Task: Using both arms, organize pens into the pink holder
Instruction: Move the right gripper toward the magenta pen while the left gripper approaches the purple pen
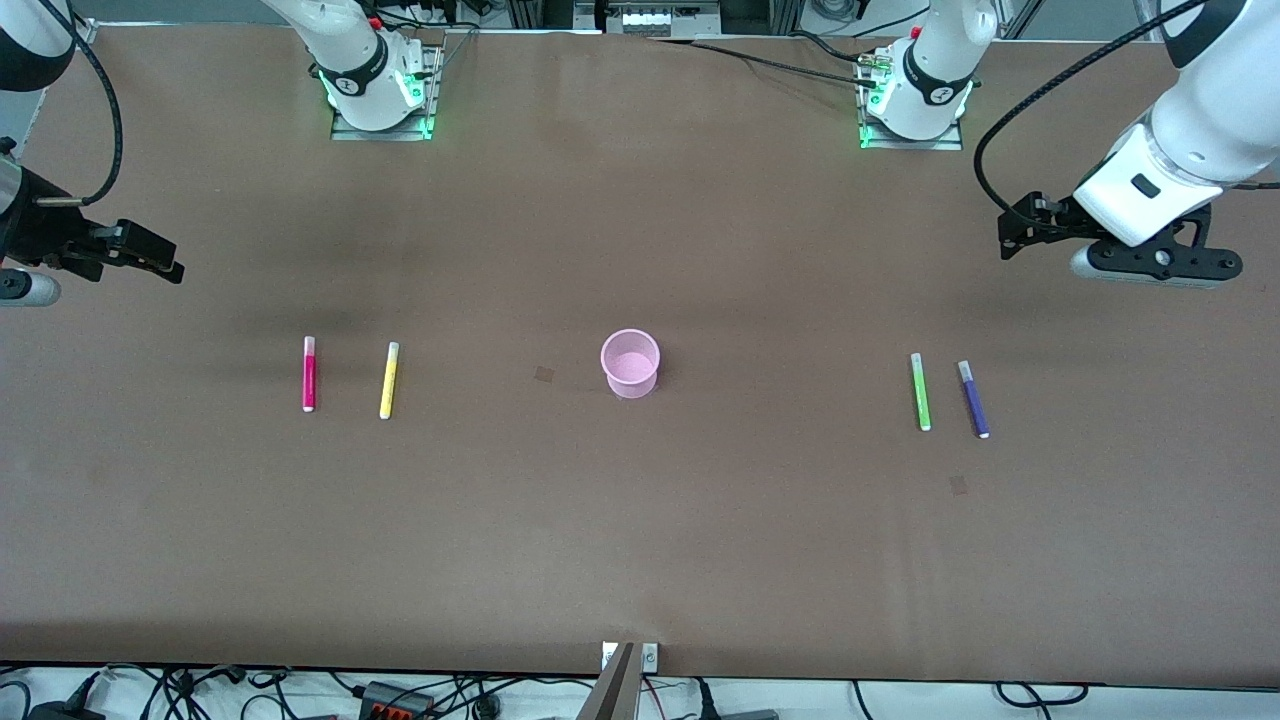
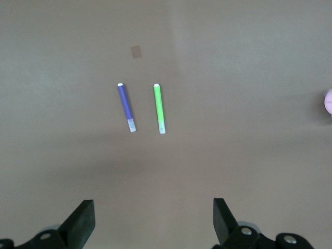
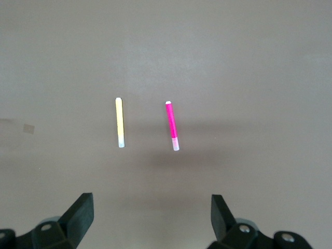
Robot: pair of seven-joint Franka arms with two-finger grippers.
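Note:
The pink holder (image 1: 630,363) stands upright and empty at the table's middle. The magenta pen (image 1: 309,373) and yellow pen (image 1: 389,380) lie side by side toward the right arm's end; they also show in the right wrist view, magenta (image 3: 172,126) and yellow (image 3: 120,122). The green pen (image 1: 920,391) and purple pen (image 1: 973,398) lie toward the left arm's end, also in the left wrist view as green (image 2: 160,108) and purple (image 2: 126,107). My left gripper (image 2: 153,220) is open and empty, raised above the table at its end (image 1: 1012,232). My right gripper (image 3: 152,217) is open and empty, raised at its end (image 1: 160,260).
A sliver of the holder's rim (image 2: 328,101) shows at the edge of the left wrist view. Both arm bases (image 1: 375,85) (image 1: 915,95) stand at the table's edge farthest from the front camera. Cables and a power strip (image 1: 395,700) lie below the near edge.

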